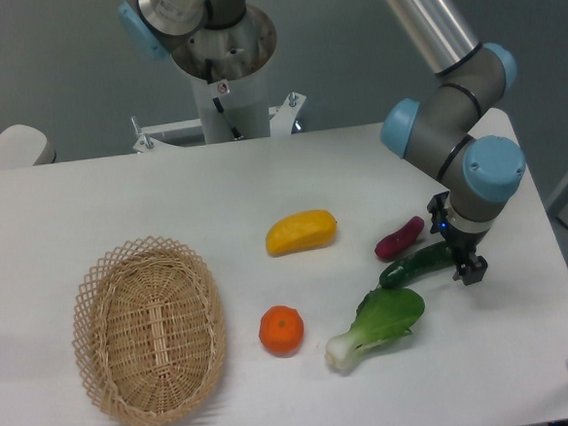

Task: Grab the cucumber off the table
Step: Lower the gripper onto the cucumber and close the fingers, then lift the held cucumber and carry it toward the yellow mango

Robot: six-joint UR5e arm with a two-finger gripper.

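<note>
The cucumber (pixel 421 263) lies flat on the white worktop (pixel 117 200), between the purple vegetable (pixel 400 237) and the bok choy (pixel 378 325). The end effector (pixel 459 255) is positioned low at the cucumber's right end. Its opening width and any contact cannot be determined from this view.

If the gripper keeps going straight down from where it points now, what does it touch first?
Most likely the right end of the cucumber, which sits right under the gripper; past it, the table. Depth is hard to judge from this single view.
</note>
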